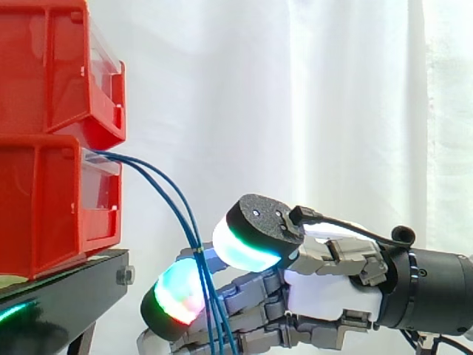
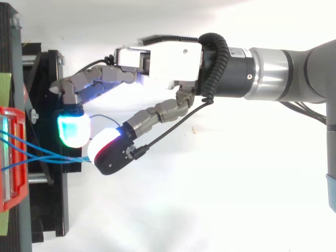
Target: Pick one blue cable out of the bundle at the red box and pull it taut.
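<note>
Blue cables (image 1: 166, 188) leave the lower red bin (image 1: 44, 200) at the left of the frame. They sag down to the right and bunch together where they run into the hand (image 1: 332, 288) at lower centre. I cannot tell whether the hand actually grips them.
</note>
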Motion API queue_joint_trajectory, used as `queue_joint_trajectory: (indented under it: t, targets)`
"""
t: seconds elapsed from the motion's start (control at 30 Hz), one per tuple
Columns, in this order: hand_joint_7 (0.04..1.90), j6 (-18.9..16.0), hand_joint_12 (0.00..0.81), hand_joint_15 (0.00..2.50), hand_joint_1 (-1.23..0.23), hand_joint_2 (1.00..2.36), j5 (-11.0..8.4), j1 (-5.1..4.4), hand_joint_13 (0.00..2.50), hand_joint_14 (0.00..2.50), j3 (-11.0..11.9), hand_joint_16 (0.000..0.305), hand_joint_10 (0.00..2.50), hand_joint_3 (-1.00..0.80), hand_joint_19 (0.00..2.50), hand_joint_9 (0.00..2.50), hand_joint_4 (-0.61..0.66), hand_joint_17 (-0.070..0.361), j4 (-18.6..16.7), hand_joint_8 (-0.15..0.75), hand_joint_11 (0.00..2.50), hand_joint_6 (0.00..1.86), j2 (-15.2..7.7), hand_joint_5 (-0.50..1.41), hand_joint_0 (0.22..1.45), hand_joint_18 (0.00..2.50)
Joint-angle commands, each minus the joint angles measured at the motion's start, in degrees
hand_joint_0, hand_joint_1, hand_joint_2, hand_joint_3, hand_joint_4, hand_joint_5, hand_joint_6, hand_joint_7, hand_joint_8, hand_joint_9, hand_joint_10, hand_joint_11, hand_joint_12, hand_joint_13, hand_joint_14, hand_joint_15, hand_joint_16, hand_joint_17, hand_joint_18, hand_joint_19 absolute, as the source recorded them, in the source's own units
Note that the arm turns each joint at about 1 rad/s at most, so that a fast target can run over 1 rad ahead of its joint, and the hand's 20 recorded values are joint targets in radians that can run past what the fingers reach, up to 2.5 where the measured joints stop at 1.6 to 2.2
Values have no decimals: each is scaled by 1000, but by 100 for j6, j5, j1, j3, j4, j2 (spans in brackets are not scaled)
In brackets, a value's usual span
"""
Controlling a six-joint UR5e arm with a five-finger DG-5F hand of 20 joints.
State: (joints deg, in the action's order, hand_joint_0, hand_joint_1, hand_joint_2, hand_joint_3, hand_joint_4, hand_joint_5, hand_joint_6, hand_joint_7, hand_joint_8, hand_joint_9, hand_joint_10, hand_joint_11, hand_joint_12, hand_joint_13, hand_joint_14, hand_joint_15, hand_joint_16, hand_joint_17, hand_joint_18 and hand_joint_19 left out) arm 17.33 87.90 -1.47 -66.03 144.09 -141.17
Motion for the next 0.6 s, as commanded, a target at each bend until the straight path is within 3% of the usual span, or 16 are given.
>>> queue_joint_trajectory:
  t: [0.0, 0.4, 0.57]
  targets:
    - [1129, 25, 356, 162, -642, 1000, 8, 6, 357, 5, 3, 51, 7, -500, 297, 657, 308, 115, -3, 354, 300, 502, 2, -107, 568, 315]
    - [1180, 403, 361, 159, -647, 1000, -36, -99, 357, 5, 3, 52, 7, -500, 286, 660, 286, 117, 5, 359, 301, 501, 2, -101, 545, 323]
    - [1170, 377, 359, 160, -663, 1000, -9, -126, 358, 6, 3, 51, 9, -500, 292, 660, 220, 115, 5, 355, 311, 572, 2, -109, 566, 322]
